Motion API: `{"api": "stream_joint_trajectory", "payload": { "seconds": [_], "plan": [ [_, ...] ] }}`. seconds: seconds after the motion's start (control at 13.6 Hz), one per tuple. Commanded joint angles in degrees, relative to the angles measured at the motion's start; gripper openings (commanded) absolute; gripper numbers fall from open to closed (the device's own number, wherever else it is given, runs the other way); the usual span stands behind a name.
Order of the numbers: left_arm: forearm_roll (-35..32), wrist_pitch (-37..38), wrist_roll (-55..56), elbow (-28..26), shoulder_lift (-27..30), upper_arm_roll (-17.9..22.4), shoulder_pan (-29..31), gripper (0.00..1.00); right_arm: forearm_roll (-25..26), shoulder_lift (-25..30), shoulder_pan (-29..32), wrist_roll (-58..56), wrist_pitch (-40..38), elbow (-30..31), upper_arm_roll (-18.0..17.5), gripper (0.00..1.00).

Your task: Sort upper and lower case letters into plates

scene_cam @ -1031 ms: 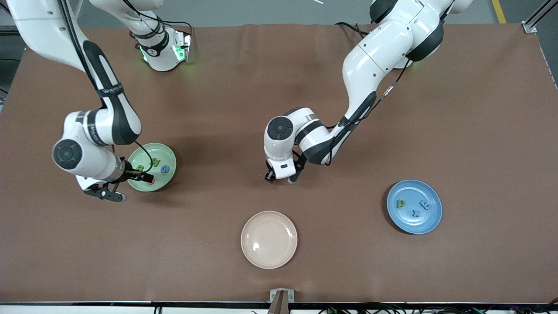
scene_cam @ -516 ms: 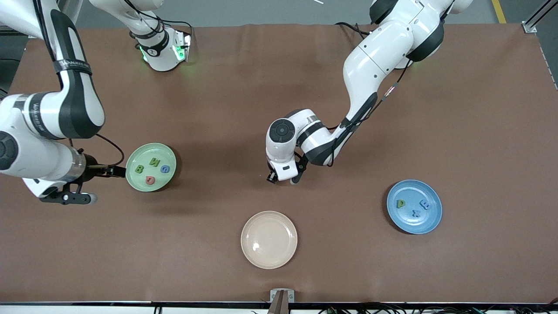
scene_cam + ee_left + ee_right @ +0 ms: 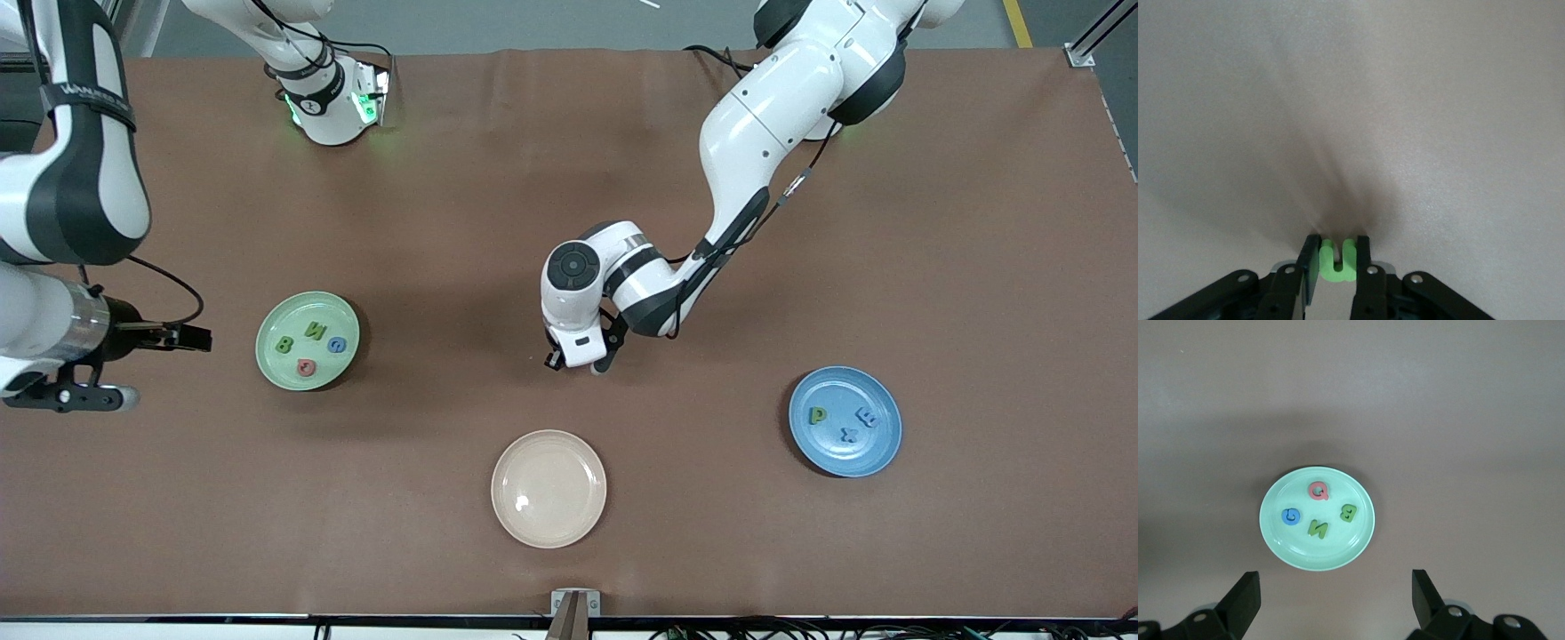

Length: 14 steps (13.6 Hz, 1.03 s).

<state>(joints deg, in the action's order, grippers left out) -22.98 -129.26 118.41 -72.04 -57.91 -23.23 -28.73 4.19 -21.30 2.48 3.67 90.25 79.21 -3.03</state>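
Green letter (image 3: 1338, 261) between fingers (image 3: 1310, 270)

A cream-beige plate (image 3: 548, 488) sits on the brown table (image 3: 933, 222) — empty.

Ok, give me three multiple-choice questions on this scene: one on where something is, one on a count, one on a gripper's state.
1. The cream plate lies:
A. nearer the front camera than the other plates
B. at the right arm's end
C. under the left gripper

2. Letters in the mint green plate:
A. two
B. four
C. six

3. The left gripper is:
A. open
B. shut on nothing
C. shut on a green letter

Answers: 1 A, it sits lowest in the front view; 2 B, four lie inside; 3 C, the left wrist view shows the letter pinched.
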Motion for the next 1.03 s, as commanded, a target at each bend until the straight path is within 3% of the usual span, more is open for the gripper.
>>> {"api": "stream_joint_trajectory", "payload": {
  "seconds": [0.0,0.29,0.74,0.96],
  "plan": [
    [0.92,-0.37,-1.51,1.2,-0.54,0.82,0.16,0.06,0.73,-0.67,0.68,-0.5,-1.92,-2.48,-0.66,1.0],
    [0.13,-0.2,-1.95,0.67,3.32,0.73,3.93,0.01,0.82,-0.41,0.06,-0.24,-2.01,-3.97,-0.75,1.0],
    [0.21,10.77,-20.72,-0.82,9.65,0.2,13.15,0.0,-0.14,-0.14,0.5,0.11,-3.41,-4.68,-1.01,1.0],
    [0.74,12.54,-31.27,-4.32,13.42,-0.93,19.3,0.0,-1.11,-0.23,0.15,-0.5,-3.07,-4.51,-0.84,1.0]
  ]
}}
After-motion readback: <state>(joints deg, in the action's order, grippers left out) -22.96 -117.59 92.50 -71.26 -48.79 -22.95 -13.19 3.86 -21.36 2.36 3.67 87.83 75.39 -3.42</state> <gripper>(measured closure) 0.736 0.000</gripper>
